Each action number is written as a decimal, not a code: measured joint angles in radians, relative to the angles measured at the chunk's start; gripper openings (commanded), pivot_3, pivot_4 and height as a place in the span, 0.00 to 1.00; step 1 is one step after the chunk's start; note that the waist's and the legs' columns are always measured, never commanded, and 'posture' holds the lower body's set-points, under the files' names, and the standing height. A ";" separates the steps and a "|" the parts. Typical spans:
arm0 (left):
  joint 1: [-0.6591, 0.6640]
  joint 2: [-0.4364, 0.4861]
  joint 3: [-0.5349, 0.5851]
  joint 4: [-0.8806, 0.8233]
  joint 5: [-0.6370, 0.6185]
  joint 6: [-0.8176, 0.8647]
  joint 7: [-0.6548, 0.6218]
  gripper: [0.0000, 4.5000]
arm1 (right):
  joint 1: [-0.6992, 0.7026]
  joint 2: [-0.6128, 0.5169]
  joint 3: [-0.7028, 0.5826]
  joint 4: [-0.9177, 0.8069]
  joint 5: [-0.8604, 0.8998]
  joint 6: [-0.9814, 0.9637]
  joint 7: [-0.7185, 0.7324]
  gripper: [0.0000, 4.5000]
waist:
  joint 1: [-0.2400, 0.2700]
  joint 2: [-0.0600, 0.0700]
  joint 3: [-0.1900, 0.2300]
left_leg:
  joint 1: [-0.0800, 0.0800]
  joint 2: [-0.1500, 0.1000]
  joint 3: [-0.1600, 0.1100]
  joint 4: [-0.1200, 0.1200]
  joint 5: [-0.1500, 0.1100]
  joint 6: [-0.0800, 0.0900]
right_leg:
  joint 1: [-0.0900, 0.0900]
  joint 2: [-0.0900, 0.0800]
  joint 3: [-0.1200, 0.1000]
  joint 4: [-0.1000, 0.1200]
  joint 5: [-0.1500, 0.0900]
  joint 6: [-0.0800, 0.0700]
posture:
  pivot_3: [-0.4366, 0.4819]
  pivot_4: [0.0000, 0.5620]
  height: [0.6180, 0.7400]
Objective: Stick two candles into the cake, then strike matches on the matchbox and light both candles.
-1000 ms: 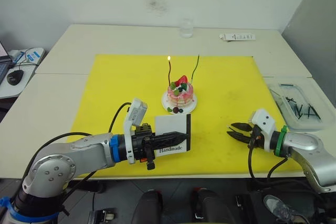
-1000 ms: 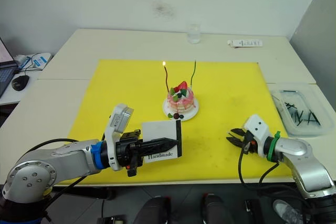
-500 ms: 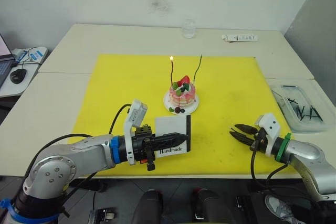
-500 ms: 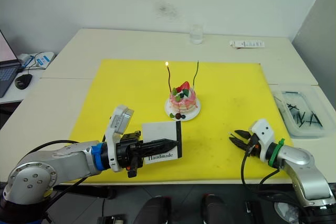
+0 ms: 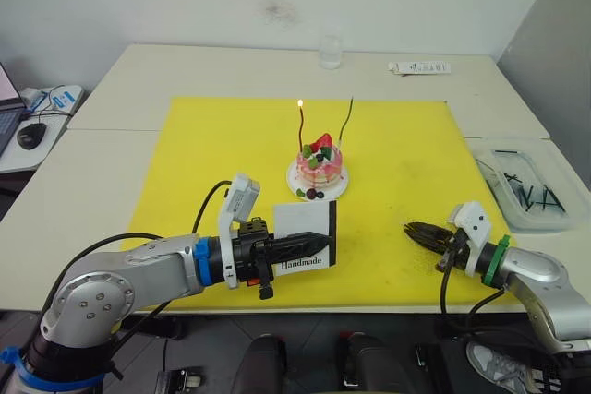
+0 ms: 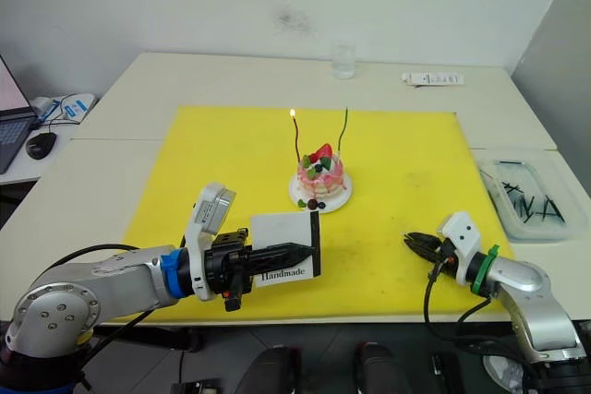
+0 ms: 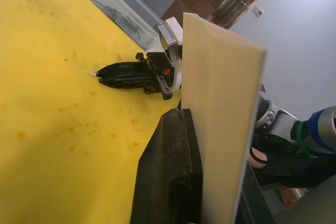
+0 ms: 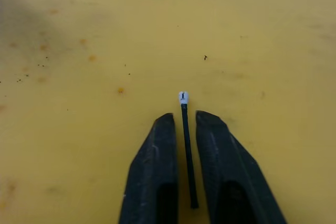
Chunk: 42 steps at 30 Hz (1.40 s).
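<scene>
The pink cake [image 5: 319, 165] sits on its white plate [image 5: 297, 188] in the middle of the yellow mat [image 5: 222, 145]. Two candles stand in it: the red one [image 5: 302, 128] burns with a small flame, and the green one [image 5: 348, 117] is unlit. My left gripper [image 5: 319, 244] is shut on the white matchbox [image 5: 305, 235], holding it upright on edge near the mat's front. To the front right, my right gripper [image 5: 412, 229] lies low on the mat, closing on a thin dark match [image 8: 186, 140]. The match's white tip [image 8: 182, 96] pokes out past the fingertips.
A clear plastic tray [image 5: 526, 186] holding several dark matches sits at the right table edge. At the back of the table stand a glass [image 5: 329, 51] and a white tube [image 5: 418, 67]. A computer mouse [image 5: 30, 134] lies on the side table to the left.
My right gripper's fingers, spread a second ago, are closing around the match on the mat. The left gripper and matchbox have stayed put. The camera shifted slightly.
</scene>
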<state>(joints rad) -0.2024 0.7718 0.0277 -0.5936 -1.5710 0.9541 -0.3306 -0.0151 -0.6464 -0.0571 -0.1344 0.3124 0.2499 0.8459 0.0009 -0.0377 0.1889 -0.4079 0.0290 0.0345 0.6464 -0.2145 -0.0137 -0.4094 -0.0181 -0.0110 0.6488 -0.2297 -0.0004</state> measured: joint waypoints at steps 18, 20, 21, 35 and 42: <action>0.006 0.000 0.000 -0.001 0.000 0.000 0.001 0.00 | -0.008 0.011 -0.001 -0.001 0.025 0.040 0.000 0.22 | 0.000 0.000 0.000 | 0.003 0.000 0.000 -0.001 0.000 0.000 | 0.003 0.000 0.000 0.000 -0.001 -0.002 | 0.48 0.27 1.00; 0.006 0.000 0.000 -0.001 0.000 0.000 0.001 0.00 | -0.009 0.017 -0.001 -0.001 0.026 0.040 0.000 0.37 | 0.000 0.000 0.000 | 0.003 0.000 0.000 -0.001 0.000 0.000 | 0.003 0.000 0.001 0.000 -0.001 -0.002 | 0.48 0.27 1.00; 0.006 0.000 0.000 -0.001 0.000 0.000 0.001 0.00 | -0.009 0.020 -0.001 -0.001 0.025 0.039 0.000 0.44 | 0.000 0.000 0.000 | 0.003 0.000 0.001 -0.001 0.000 0.000 | 0.003 0.000 0.001 0.000 -0.001 -0.002 | 0.48 0.27 1.00; 0.006 0.000 0.000 -0.002 0.000 0.000 0.000 0.00 | 0.004 0.070 -0.011 0.046 0.028 -0.045 0.007 0.44 | -0.001 0.000 0.000 | 0.004 0.000 0.001 -0.001 0.000 0.000 | 0.003 -0.001 0.001 -0.001 -0.002 -0.003 | 0.48 0.27 1.00; 0.016 0.000 0.000 -0.002 -0.001 0.000 0.000 0.00 | 0.015 0.070 -0.024 0.063 0.030 -0.072 0.020 0.44 | 0.001 0.000 0.000 | 0.004 0.000 0.001 -0.001 0.000 0.000 | 0.004 -0.001 0.000 -0.002 -0.002 -0.003 | 0.48 0.27 1.00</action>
<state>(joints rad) -0.1862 0.7716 0.0276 -0.5959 -1.5717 0.9541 -0.3302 -0.0005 -0.5768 -0.0808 -0.0712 0.3425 0.1783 0.8661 0.0015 -0.0377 0.1889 -0.4039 0.0287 0.0350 0.6452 -0.2146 -0.0138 -0.4055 -0.0194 -0.0107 0.6470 -0.2313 -0.0031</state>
